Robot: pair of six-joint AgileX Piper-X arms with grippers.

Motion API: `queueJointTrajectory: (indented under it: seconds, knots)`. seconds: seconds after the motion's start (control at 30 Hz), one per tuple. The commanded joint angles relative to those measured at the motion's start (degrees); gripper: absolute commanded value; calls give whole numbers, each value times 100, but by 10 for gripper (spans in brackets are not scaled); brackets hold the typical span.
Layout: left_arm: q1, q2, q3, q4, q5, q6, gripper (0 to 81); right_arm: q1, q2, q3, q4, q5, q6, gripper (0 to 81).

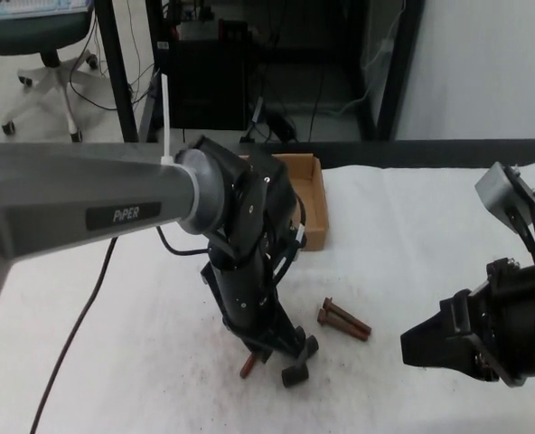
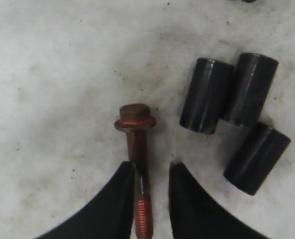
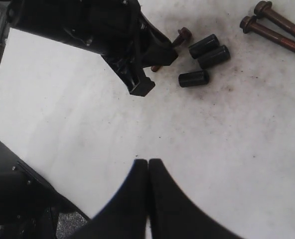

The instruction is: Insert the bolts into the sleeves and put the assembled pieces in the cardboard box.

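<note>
Closing on the bolt (image 2: 137, 149) is the step in hand, by my reading: the left end effector (image 2: 151, 167) is down at the worktop (image 2: 63, 74) with its two fingers set narrowly apart on either side of the shank. One finger touches the shank and the other is just clear, so nothing is gripped yet. To do it well, the fingers should meet the plain shank rather than the thread and squeeze squarely so the bolt neither rolls nor twists. The hold should be firm enough that the bolt stays in line for a sleeve. The three sleeves (image 2: 206, 94) lie on their sides just beside the bolt, at about 3 o'clock of it in the high view, two touching along their length and the third near one end of the pair. A careless lift could nudge them, so a straight rise looks safest. Two spare bolts (image 1: 344, 318) lie side by side at about 2 o'clock of the left end effector, and the box (image 1: 320, 212) sits at 1 o'clock, farther back. The left arm lies across the high view from 9 o'clock, its wrist bent steeply down so the fingers point at the worktop. The right end effector (image 3: 147, 163) hangs above bare worktop at 3 o'clock, well apart, fingers pressed together on nothing.
</note>
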Motion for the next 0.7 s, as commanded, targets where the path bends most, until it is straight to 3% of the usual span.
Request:
queueJointTrajectory:
  seconds: [0.0, 0.67]
  knots:
    - [-10, 173, -6, -132, -1, -22, 231, 2, -41, -18, 16, -86, 24, 3]
    - [-10, 364, -133, -567, 43, -43, 231, 2, -41, -18, 16, -86, 24, 3]
